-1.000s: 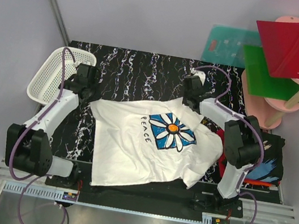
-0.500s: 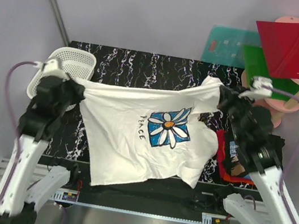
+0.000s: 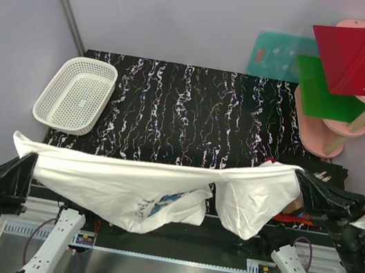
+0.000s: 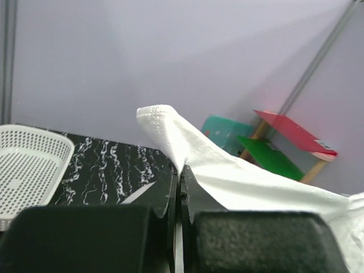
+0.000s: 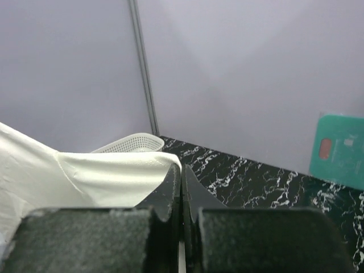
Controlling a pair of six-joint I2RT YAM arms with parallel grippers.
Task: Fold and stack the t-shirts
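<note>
**A:** Where is the white daisy tee (image 3: 126,182) (image 4: 227,170) (image 5: 85,170)?

**B:** It is up off the black marbled table (image 3: 194,110), pulled into a long band between the two arms. One end hangs on the near side of the white mesh basket (image 3: 77,94). From there the cloth runs away to the basket's right, sagging in the middle. A patch of blue print (image 3: 166,202) shows in a fold there.

**A:** And the left gripper (image 3: 32,157) (image 4: 179,170)?

**B:** It is clamped tight on the end nearest the basket. In its wrist view the two fingers meet, and a hemmed corner of the tee stands up out of them.

**A:** The right gripper (image 3: 299,178) (image 5: 182,170)?

**B:** It is pinched closed on the other end, well to the basket's right. White cloth bunches against the left side of its fingers in its own view.

**A:** Any other shirts?

**B:** A dark printed shirt, with bits of red-orange cloth (image 3: 299,216) beside it, well to the basket's right, beneath the right arm. Most of it is hidden, so I cannot tell how it lies.
</note>
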